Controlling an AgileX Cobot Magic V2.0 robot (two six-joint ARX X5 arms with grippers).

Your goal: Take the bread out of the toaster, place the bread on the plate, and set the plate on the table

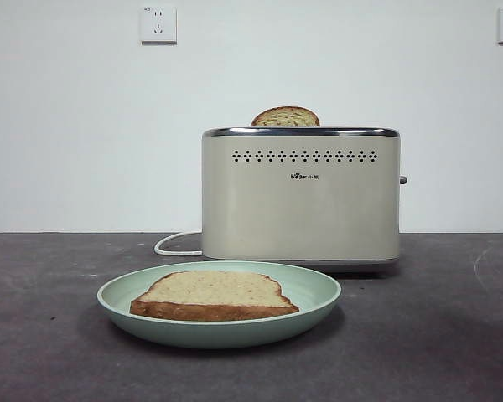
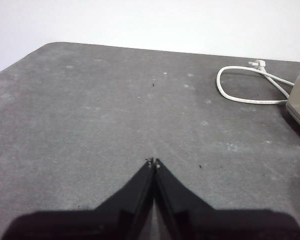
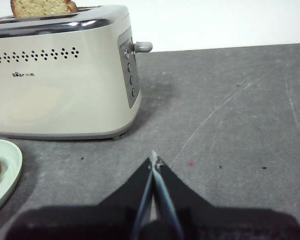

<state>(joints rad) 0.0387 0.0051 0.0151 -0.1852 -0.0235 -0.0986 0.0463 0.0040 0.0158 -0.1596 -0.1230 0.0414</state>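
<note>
Since the bread point(image 1: 215, 295) already lies flat on the plate point(image 1: 318, 295), which sits on the tabletop point(image 1: 453, 335) just in front of the toaster point(image 1: 300, 197), the job looks pretty much done, with the left end effector point(image 2: 154, 161) and right end effector point(image 3: 154, 161) both pinched together, empty, off to either side of the toaster.
</note>
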